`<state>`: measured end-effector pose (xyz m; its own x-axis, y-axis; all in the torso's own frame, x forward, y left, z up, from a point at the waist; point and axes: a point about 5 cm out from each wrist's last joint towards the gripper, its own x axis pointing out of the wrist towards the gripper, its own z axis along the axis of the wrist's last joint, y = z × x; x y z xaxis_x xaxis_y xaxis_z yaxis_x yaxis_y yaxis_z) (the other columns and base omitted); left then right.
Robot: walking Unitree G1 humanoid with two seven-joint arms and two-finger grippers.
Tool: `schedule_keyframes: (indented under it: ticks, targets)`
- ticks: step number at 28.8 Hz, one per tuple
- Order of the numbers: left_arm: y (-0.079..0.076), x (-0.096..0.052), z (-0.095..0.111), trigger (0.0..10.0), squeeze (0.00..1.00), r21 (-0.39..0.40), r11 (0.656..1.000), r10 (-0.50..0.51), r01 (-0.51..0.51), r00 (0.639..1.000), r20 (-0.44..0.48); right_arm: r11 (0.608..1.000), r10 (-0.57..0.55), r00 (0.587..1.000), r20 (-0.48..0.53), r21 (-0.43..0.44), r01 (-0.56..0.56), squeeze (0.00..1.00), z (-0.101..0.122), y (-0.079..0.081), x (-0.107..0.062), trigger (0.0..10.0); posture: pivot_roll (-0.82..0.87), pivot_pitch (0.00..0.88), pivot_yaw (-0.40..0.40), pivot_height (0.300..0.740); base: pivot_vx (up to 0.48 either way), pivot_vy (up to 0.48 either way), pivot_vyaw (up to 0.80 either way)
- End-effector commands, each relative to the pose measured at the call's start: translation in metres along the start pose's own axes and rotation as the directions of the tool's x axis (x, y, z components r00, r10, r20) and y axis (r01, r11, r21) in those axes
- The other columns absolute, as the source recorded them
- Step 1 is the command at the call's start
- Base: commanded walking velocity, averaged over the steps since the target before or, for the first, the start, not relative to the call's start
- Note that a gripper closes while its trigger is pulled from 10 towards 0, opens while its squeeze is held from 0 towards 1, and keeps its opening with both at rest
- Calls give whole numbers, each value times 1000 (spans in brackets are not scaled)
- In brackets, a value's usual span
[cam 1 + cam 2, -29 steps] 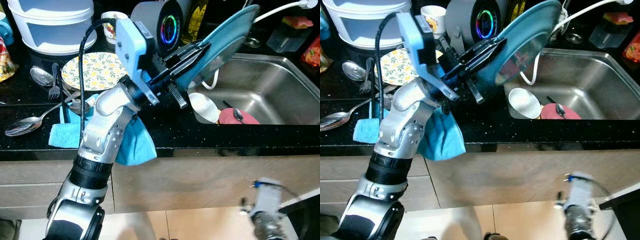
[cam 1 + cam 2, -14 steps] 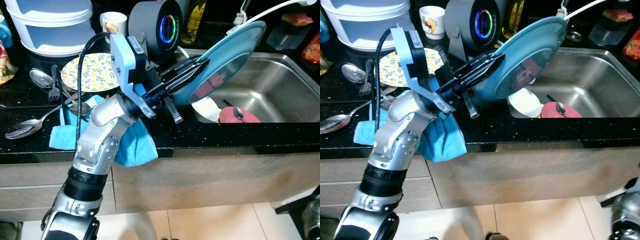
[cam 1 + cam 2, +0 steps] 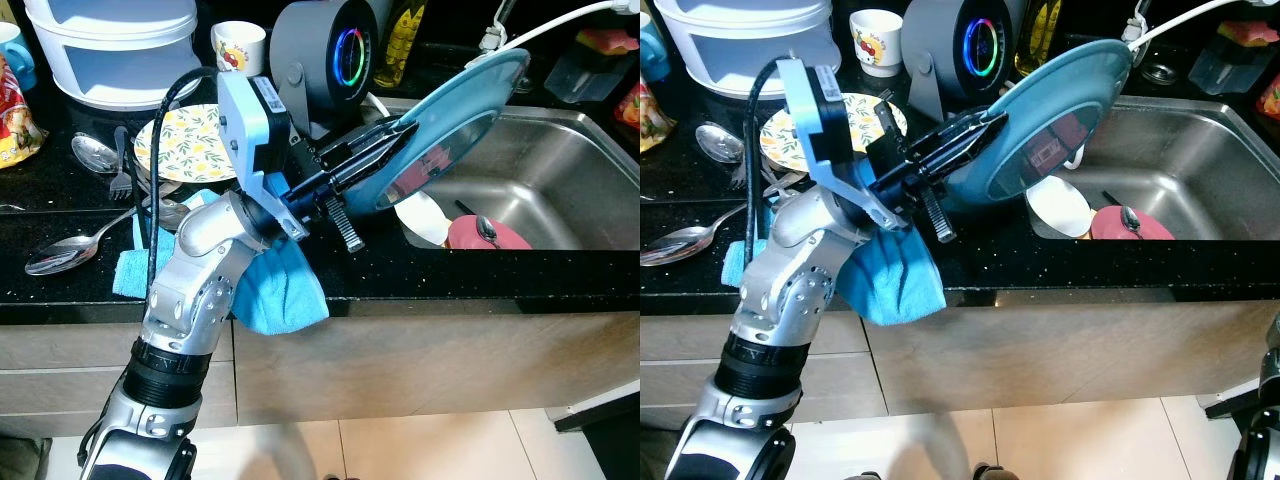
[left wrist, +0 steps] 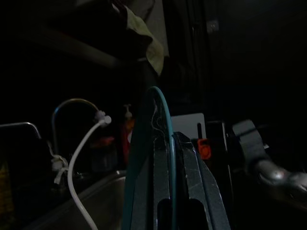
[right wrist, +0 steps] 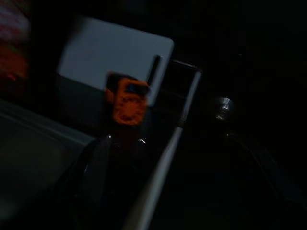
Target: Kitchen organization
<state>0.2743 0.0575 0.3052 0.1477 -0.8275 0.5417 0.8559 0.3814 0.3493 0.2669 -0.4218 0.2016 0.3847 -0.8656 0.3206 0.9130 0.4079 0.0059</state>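
- The left gripper [image 3: 385, 150] is clamping the rim of a teal plate [image 3: 455, 125] between its two black fingers, holding it tilted on edge in the air over the near-left corner of the sink [image 3: 560, 150].
- The left wrist view is showing the same pinch edge-on, with the plate's thin rim running between the closed fingers.
- The right arm is moving; whether its fingers are open or shut cannot be told.
- A white bowl [image 3: 425, 218] and a pink dish [image 3: 480, 232] with a spoon [image 3: 484, 228] are lying in the sink just below the plate.
- Risk, as a judgement: the grip is biting only the rim, so the plate could pivot or slip and strike the dishes beneath.
- A white hose [image 3: 560, 18] is passing close behind the plate's upper edge and could snag it during a swing.
- A blue cloth [image 3: 285, 290] is hanging over the counter edge and could be dragged off by the arm.
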Motion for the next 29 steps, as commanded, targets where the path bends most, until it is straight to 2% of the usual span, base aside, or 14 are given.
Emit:
schedule_keyframes:
  ticks: [1, 2, 3, 5, 7, 8, 9, 12, 15, 16, 17, 21, 25, 29]
  targets:
    - [-5, 0, 1, 10000, 0, -6, 1000, -28, 28, 1000, 0, 988, 49, 998, 37, 143, -54, 0, 15, 6, 5, 10000, 101, 100, -70, 740, 0, 0, 0]
    - [-6, 0, 1, 10000, 0, -9, 999, -37, 37, 999, -3, 937, 150, 987, 66, 309, -163, 0, 29, 20, 5, 10000, 101, 100, -68, 740, 0, 0, 0]
    - [-6, 0, 1, 10000, 0, -9, 999, -37, 37, 999, -3, 937, 150, 987, 66, 309, -163, 0, 29, 20, 5, 10000, 101, 100, -68, 740, 0, 0, 0]
    - [-8, -1, 2, 10000, 0, -25, 998, -49, 49, 999, 2, 716, 346, 919, 188, 580, -388, 0, 58, 41, 4, 10000, 99, 100, -67, 740, 0, 0, 0]
    - [-8, -1, 3, 10000, 0, -40, 998, -50, 50, 999, 14, 485, 456, 831, 319, 694, -532, 0, 78, 51, -3, 10000, 95, 98, -69, 740, 0, 0, 0]
    - [-8, -1, 3, 10000, 0, -40, 998, -50, 50, 999, 14, 485, 456, 831, 319, 694, -532, 0, 78, 51, -3, 10000, 95, 98, -69, 740, 0, 0, 0]
    - [-8, -2, 6, 10000, 0, -72, 996, -47, 50, 998, 42, 281, 535, 706, 464, 691, -666, 0, 92, 55, -17, 10000, 94, 99, -69, 740, 0, 0, 0]
    - [-8, -2, 7, 10000, 0, -93, 994, -47, 52, 997, 57, 209, 561, 657, 504, 681, -702, 0, 95, 57, -24, 10000, 94, 99, -69, 740, 0, 0, 0]
    - [-8, -6, 14, 10000, 0, -156, 986, -49, 65, 993, 107, -30, 605, 477, 637, 618, -786, 0, 100, 59, -48, 10000, 98, 102, -71, 740, 0, 0, 0]
    - [-8, -6, 14, 10000, 0, -156, 986, -49, 65, 993, 107, -30, 605, 477, 637, 618, -786, 0, 100, 59, -48, 10000, 98, 102, -71, 740, 0, 0, 0]
    - [-6, -7, 16, 10000, 0, -177, 982, -38, 60, 991, 125, -103, 603, 427, 674, 597, -796, 0, 101, 59, -54, 10000, 98, 102, -71, 740, 0, 0, 0]
    - [-5, -8, 17, 10000, 0, -189, 981, -29, 54, 990, 136, -141, 599, 403, 692, 586, -798, 0, 102, 58, -57, 10000, 98, 102, -71, 740, 0, 0, 0]
    - [21, -27, 56, 10000, 0, -422, 906, 180, 34, 872, 456, -574, 497, 166, 852, 465, -674, 0, 93, 51, -101, 10000, 97, 105, -69, 740, 0, 0, 0]
    - [28, -34, 63, 10000, 0, -471, 879, 218, 71, 818, 532, -715, 466, 132, 875, 460, -527, 0, 80, 55, -123, 10000, 95, 103, -73, 740, 0, 0, 0]
